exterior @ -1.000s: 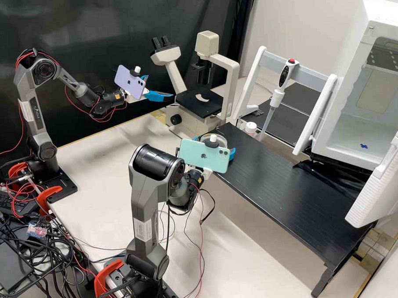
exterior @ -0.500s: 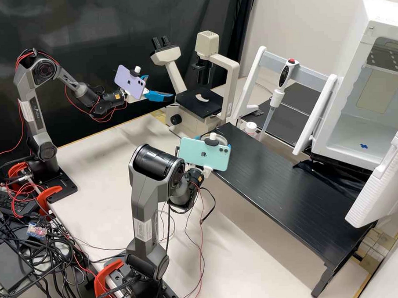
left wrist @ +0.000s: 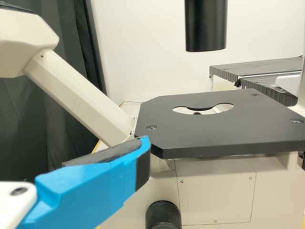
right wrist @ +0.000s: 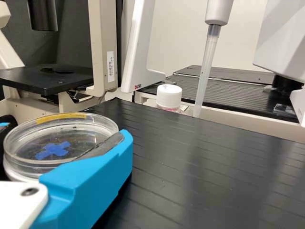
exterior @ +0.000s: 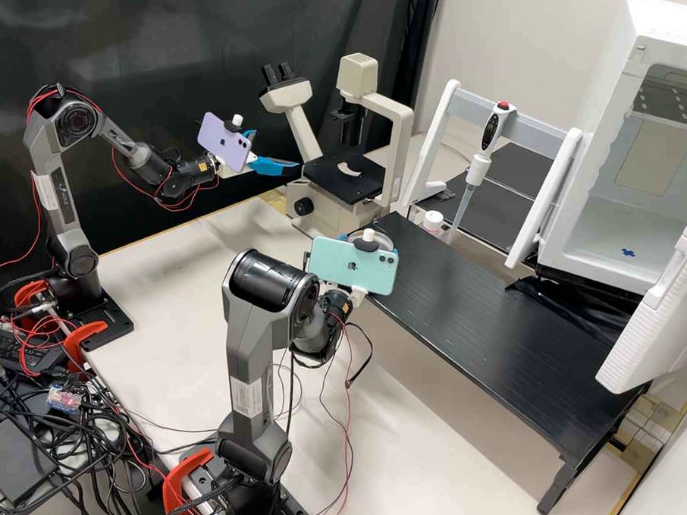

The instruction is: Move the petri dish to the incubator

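In the high view, my right gripper (exterior: 369,245) is at the far left end of the black stand, partly behind its phone, with the clear petri dish (exterior: 373,241) between its fingers. In the right wrist view, that gripper (right wrist: 64,138) is shut on the petri dish (right wrist: 71,143), which has a blue cross showing through it and a yellow strip; whether it touches the stand is unclear. My left gripper (exterior: 278,149) is open and empty in front of the microscope; one of its fingers (left wrist: 90,188) shows in the left wrist view. The white incubator (exterior: 615,227) stands at the right, door open.
The black stand (exterior: 506,326) runs from the dish towards the incubator door (exterior: 657,312). Behind it are a pipette (exterior: 476,172) hanging on a white rack and a white-capped bottle (exterior: 433,222). The microscope (exterior: 344,178) is close to both grippers.
My right gripper's fingers have come together on the petri dish, and its phone has shifted slightly up in the high view. The left arm has stayed still.
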Robot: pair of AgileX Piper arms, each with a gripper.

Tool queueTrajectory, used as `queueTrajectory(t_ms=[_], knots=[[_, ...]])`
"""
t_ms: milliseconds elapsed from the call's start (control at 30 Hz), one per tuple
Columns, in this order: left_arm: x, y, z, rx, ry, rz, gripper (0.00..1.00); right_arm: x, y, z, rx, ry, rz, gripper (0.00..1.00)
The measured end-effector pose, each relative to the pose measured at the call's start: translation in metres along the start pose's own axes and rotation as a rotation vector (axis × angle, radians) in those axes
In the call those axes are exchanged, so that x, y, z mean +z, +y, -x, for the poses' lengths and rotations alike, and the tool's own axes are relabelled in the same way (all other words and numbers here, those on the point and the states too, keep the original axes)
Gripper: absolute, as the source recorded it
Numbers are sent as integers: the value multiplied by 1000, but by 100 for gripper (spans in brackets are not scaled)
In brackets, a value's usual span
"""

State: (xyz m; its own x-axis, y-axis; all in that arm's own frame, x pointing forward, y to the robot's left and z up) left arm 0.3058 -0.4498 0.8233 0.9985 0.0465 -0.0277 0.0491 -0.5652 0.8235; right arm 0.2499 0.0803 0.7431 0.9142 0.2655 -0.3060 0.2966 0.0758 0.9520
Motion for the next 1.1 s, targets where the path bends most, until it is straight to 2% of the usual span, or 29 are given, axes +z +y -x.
queueTrajectory(t_ms=[167, 267, 467, 633, 733, 900, 1000, 1100], knots=[[0, 0, 0, 0, 0, 0, 100, 2, 6, 2, 4, -5, 14, 0], [0, 0, 0, 0, 0, 0, 100, 10, 19, 12, 41, -45, 22, 0], [0, 0, 0, 0, 0, 0, 100, 30, 52, 32, 170, -126, -6, 0], [0, 0, 0, 0, 0, 0, 100, 50, 77, 47, 296, -191, -60, 0], [0, 0, 0, 0, 0, 0, 100, 66, 97, 52, 335, -217, -40, 0], [0, 0, 0, 0, 0, 0, 100, 90, 130, 53, 436, -275, -59, 0], [0, 0, 0, 0, 0, 0, 100, 101, 153, 46, 480, -293, -39, 0], [0, 0, 0, 0, 0, 0, 100, 113, 177, 37, 521, -317, -35, 0]])
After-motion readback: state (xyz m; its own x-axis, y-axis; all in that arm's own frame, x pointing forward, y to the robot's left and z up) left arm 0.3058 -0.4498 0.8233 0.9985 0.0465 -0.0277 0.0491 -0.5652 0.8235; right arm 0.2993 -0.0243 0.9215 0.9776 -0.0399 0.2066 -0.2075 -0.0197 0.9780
